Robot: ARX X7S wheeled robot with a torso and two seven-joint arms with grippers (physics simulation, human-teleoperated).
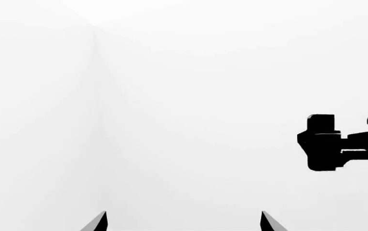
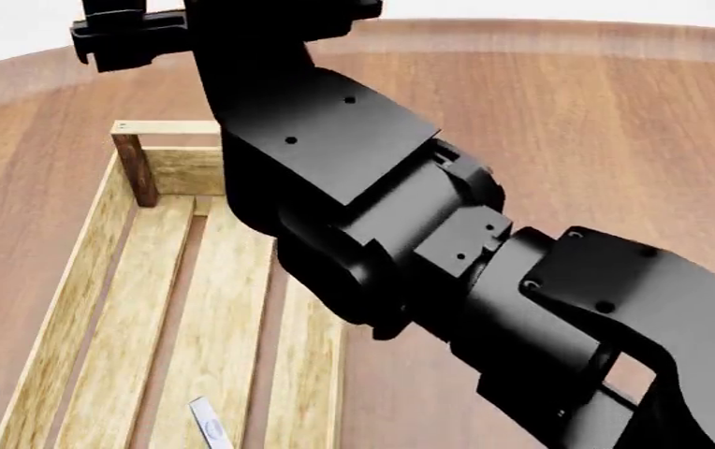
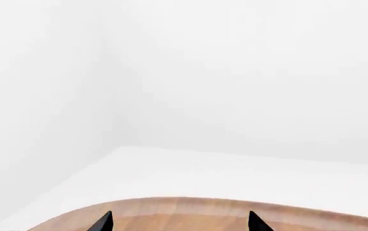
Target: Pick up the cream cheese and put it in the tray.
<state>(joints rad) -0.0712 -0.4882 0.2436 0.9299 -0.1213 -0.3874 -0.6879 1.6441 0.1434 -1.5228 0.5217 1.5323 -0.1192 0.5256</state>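
While I look down from the head camera, this is what I read, nearest first:

Cheese: the cream cheese (image 2: pixel 205 423) lies inside the tray, on the slatted floor at the near end, seen almost edge-on with its blue oval logo showing. Nothing touches it.

Tray: the tray (image 2: pixel 73 309) sits on the table at my left, its long side running away from me; one dark corner post stands at the far end.

Right arm: my right arm (image 2: pixel 458 271) crosses the whole view, from the near right corner up toward the far left, passing above the tray's right wall.

Right gripper: in its wrist view I see only two dark fingertips (image 3: pixel 102 223), set apart with clear space between them, so the right gripper (image 3: pixel 178 222) stands spread with nothing in it. It points out past the table's far edge at white walls, well away from the cheese.

Left gripper: the left gripper (image 1: pixel 182 222) likewise shows two separated tips and holds nothing. It faces a bare white wall, with a black piece of the other arm at the frame's side. The cheese shows in neither wrist view.

Table: the table (image 2: pixel 607 140) is round, brown wood, its rim curving across the far side.
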